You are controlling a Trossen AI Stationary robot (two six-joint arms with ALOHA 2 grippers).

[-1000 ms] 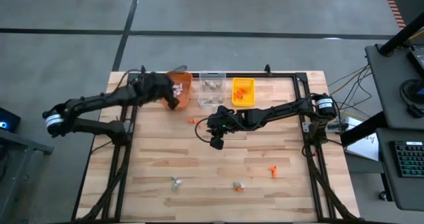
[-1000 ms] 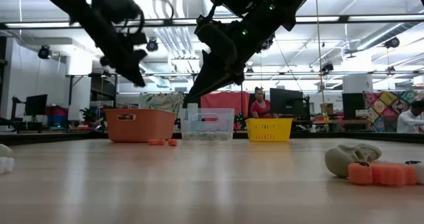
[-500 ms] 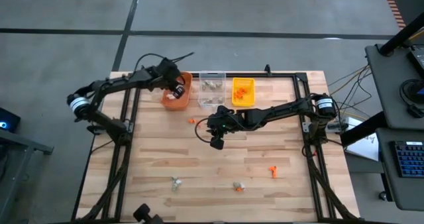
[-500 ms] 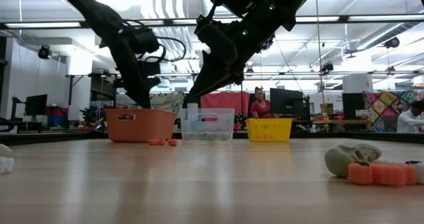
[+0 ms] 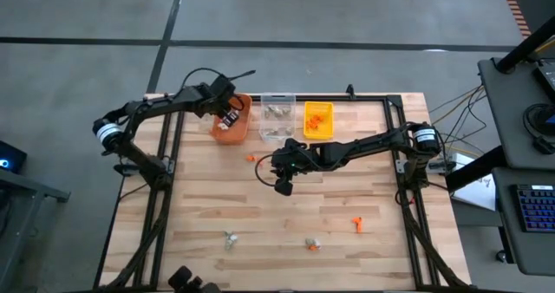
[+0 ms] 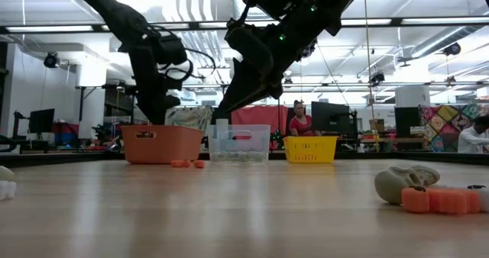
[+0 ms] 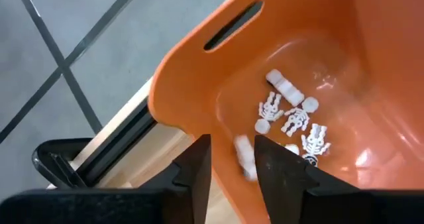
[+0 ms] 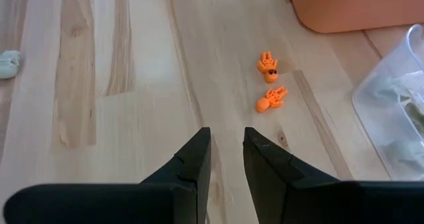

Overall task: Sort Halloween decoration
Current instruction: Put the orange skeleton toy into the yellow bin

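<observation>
Inside the orange bin (image 7: pixel 199 85), tiny white skeleton trinkets (image 7: pixel 291 121) lie; the left tool (image 7: pixel 232 159), narrowly parted, has a blurred white piece (image 7: pixel 244 156) between its fingers.

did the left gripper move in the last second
Yes. In the high view the left gripper has swung from the orange bin's near-left edge to above its far-left rim; a white piece sits between its fingers.

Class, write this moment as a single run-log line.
left gripper: open over orange bin, white piece between fingers | right gripper: empty, above table near two orange trinkets
</observation>
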